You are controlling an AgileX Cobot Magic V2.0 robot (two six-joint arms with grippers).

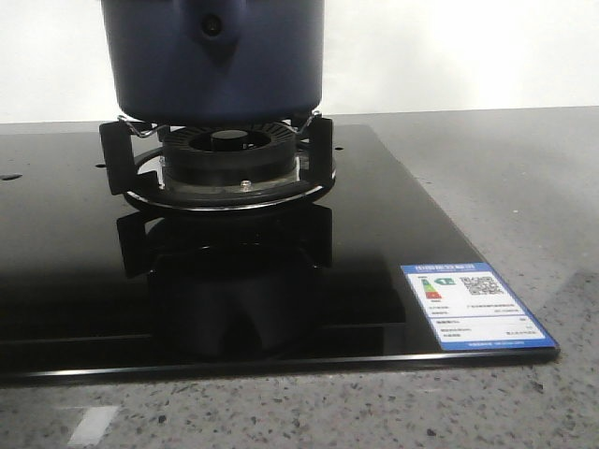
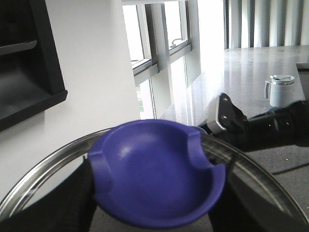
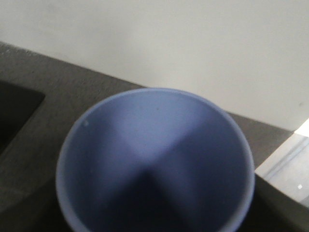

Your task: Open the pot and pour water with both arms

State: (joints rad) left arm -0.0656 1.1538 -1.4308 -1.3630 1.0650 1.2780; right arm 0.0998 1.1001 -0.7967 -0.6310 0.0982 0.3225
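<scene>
The dark navy pot (image 1: 213,58) stands on the gas burner (image 1: 225,154); its top is cut off in the front view. My left gripper (image 2: 154,193) is shut on the blue knob (image 2: 157,171) of a glass lid with a steel rim (image 2: 43,164), a dark finger (image 2: 72,203) on each side. It holds the lid up in the air. A pale blue cup (image 3: 154,159) fills the right wrist view, seen from above. It partly hides my right gripper's fingers, which seem to hold it. I cannot tell if it has water in it.
The burner sits on a black glass cooktop (image 1: 75,281) with a label (image 1: 473,304) at its front right corner. Grey stone counter (image 1: 524,187) surrounds it. My right arm (image 2: 270,128) shows in the left wrist view, with a lidded white mug (image 2: 280,89) on the counter behind it.
</scene>
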